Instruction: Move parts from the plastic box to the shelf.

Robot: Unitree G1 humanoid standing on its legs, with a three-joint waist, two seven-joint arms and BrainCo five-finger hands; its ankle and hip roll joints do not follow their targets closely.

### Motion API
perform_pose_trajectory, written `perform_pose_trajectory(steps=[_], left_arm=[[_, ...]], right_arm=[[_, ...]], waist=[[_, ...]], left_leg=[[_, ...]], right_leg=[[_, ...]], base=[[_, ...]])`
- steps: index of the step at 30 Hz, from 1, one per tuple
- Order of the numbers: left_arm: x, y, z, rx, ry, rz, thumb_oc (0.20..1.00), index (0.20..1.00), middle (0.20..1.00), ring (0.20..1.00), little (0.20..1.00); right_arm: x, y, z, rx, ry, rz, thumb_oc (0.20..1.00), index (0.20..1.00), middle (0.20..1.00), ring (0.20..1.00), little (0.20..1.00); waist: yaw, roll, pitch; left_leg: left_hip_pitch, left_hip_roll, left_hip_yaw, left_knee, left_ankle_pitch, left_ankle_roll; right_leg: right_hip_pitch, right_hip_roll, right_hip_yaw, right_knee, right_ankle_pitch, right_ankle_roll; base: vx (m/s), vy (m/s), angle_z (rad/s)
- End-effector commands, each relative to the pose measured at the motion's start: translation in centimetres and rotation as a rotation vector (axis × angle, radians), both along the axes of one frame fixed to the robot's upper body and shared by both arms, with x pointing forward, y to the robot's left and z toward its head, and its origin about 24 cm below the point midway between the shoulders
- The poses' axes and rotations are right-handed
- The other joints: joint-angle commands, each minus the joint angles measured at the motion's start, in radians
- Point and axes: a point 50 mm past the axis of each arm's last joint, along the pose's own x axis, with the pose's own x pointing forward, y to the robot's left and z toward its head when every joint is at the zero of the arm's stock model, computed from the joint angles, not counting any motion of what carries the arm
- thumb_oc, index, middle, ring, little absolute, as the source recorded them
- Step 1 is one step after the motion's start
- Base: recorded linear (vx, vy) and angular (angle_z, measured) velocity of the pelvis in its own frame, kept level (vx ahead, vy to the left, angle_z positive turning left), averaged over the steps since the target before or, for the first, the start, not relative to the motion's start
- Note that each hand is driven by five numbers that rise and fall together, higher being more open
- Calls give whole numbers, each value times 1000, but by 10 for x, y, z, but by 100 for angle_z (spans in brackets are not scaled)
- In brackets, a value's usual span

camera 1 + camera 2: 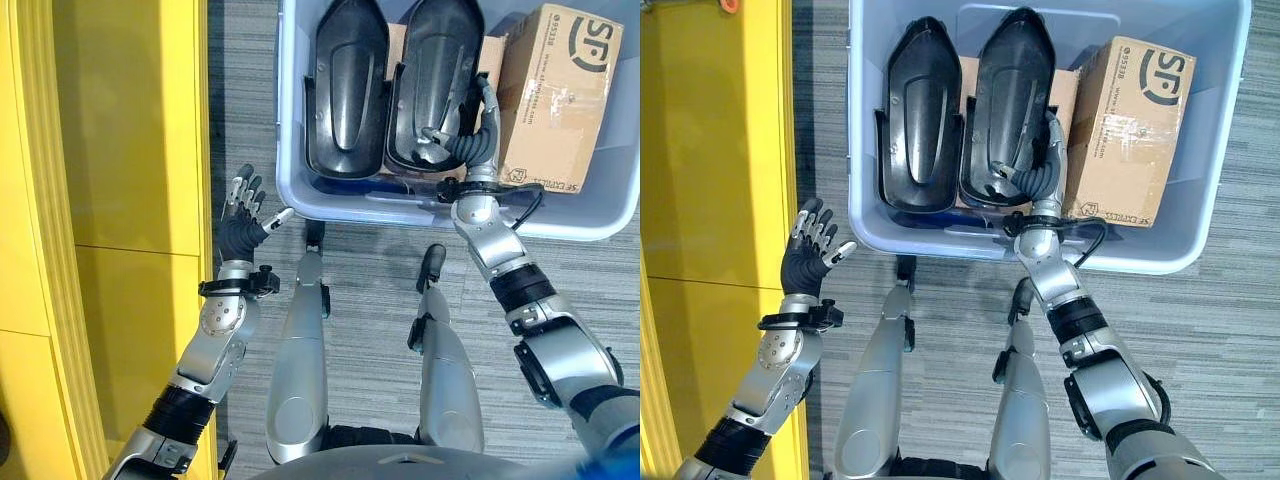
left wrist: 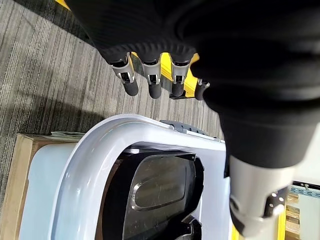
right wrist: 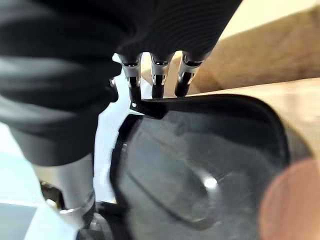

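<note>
A pale blue plastic box [image 1: 300, 195] stands on the floor ahead. Two black shell-shaped parts lie side by side in it, the left part [image 1: 350, 85] and the right part [image 1: 435, 70]. My right hand [image 1: 470, 145] reaches over the box's near wall. Its straight fingers [image 3: 157, 80] are at the right part's [image 3: 200, 160] right-hand rim, with the thumb apart from it. My left hand [image 1: 240, 215] hangs open in the air left of the box, beside the yellow shelf [image 1: 120, 150], holding nothing. In the left wrist view its fingers [image 2: 150, 80] hover above the box rim [image 2: 100, 150].
A brown cardboard carton [image 1: 555, 95] stands in the box's right side, close against the right black part. The yellow shelf fills the left side. Grey striped carpet [image 1: 1230, 300] runs between shelf and box.
</note>
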Motion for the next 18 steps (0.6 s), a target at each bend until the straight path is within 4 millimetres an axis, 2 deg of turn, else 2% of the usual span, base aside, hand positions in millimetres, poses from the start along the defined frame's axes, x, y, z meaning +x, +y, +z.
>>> perform_pose_trajectory(steps=[1,10,18], left_arm=[[-12,3,12,28,-84,14,1000,1000,1000,1000,1000],[-13,3,14,46,-91,31,1000,1000,1000,1000,1000],[-14,4,12,42,-83,38,1000,1000,1000,1000,1000]], right_arm=[[-12,-5,28,6,-183,-26,1000,1000,1000,1000,1000],[-32,0,24,88,-255,-15,1000,1000,1000,1000,1000],[-24,-3,13,136,-196,-72,1000,1000,1000,1000,1000]], waist=[[5,-13,-2],[-19,-21,-2],[-23,-20,-2]], left_leg=[[-2,-35,8,83,-122,29],[1,-29,15,85,-121,26],[-5,-28,15,88,-121,24]], right_leg=[[13,-63,-22,147,-129,11],[13,-63,-20,146,-129,12],[6,-60,-21,150,-128,10]], base=[[0,0,0],[0,0,0],[0,0,0]])
